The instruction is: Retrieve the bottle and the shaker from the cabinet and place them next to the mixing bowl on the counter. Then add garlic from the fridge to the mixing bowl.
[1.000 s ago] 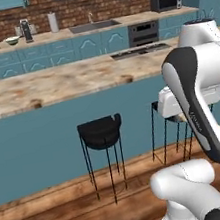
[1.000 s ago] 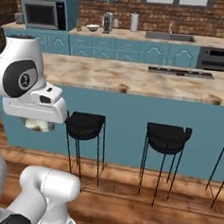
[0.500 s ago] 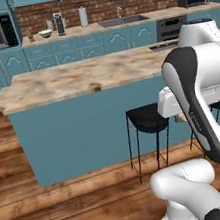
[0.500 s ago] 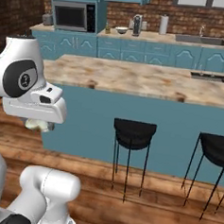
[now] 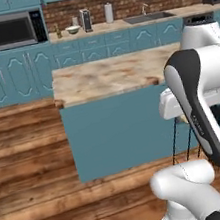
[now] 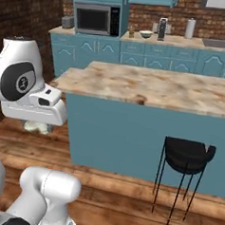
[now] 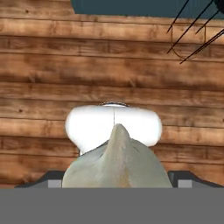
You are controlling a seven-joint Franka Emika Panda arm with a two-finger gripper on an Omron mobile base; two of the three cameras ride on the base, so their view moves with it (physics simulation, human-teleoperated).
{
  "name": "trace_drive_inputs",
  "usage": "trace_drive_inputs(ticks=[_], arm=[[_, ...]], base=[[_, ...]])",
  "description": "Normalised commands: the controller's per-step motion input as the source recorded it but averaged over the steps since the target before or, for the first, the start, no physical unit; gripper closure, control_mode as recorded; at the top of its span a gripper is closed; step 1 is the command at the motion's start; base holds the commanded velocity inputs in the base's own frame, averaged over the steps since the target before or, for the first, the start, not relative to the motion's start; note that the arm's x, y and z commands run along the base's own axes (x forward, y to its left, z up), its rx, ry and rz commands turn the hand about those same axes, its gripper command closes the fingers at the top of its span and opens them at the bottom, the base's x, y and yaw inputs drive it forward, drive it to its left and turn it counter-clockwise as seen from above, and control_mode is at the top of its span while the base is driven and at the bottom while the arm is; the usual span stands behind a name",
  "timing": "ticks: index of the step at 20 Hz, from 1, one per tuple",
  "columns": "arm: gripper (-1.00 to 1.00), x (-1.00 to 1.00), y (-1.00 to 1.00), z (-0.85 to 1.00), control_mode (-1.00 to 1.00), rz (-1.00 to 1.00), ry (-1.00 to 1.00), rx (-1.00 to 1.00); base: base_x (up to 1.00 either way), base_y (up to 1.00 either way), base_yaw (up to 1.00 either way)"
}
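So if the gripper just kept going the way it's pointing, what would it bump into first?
Probably the wooden floor. The gripper points downward, holding a garlic bulb between its jaws. A rounded white part of the robot's own body sits just beyond the garlic, so depending on depth it might brush that first.

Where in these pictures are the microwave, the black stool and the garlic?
microwave [image 6: 94, 19], right base view, middle of its dark door.
black stool [image 6: 188, 155], right base view, on its seat.
garlic [image 7: 117, 164], hand view, middle of the pale bulb.
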Motion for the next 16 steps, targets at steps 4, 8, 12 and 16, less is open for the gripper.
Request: trace_drive_inputs(ticks=[4, 8, 12, 16], arm=[[1.0, 0.0, 0.0, 0.0, 1.0, 0.0, 0.0, 0.0], [1.0, 0.0, 0.0, 0.0, 1.0, 0.0, 0.0, 0.0], [1.0, 0.0, 0.0, 0.0, 1.0, 0.0, 0.0, 0.0], [1.0, 0.0, 0.0, 0.0, 1.0, 0.0, 0.0, 0.0]], base=[[1.0, 1.0, 0.0], [0.77, 1.0, 0.0], [0.57, 1.0, 0.0], [0.65, 1.0, 0.0]])
